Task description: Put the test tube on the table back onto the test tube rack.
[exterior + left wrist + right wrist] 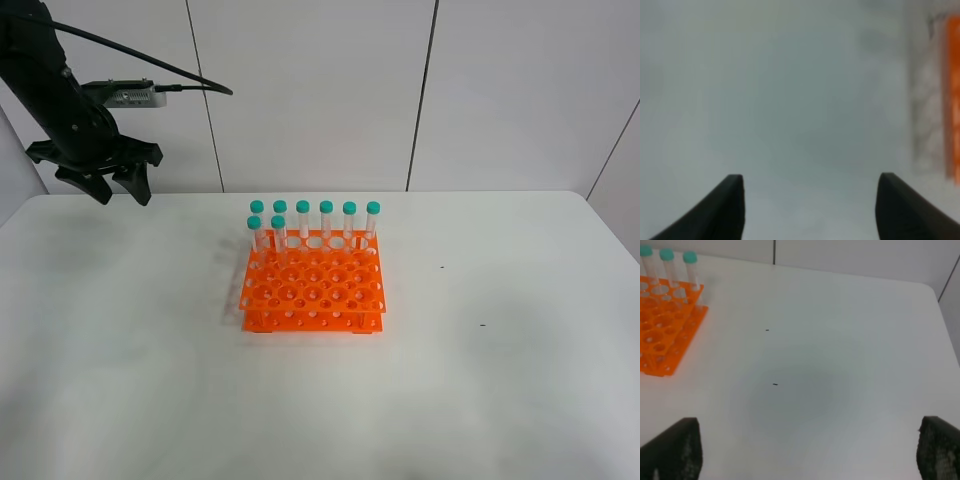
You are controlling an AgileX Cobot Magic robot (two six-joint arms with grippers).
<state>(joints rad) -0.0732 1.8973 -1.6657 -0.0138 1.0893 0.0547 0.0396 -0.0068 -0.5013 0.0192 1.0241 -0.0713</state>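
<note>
From high up, eight green-capped tubes (278, 222) stand in the orange rack (314, 292), none loose on the counter (500, 380); left gripper (112, 188) at ten o'clock, spread, empty. Left wrist: bare counter. Right wrist: right gripper (810, 455) wide, empty. Light, slick; grab below cap.

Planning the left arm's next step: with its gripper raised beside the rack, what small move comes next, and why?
Probably retreat and stay clear. The left gripper is open and empty, no tube lies on the white table, and eight teal-capped clear tubes stand in the orange plastic rack.
</note>
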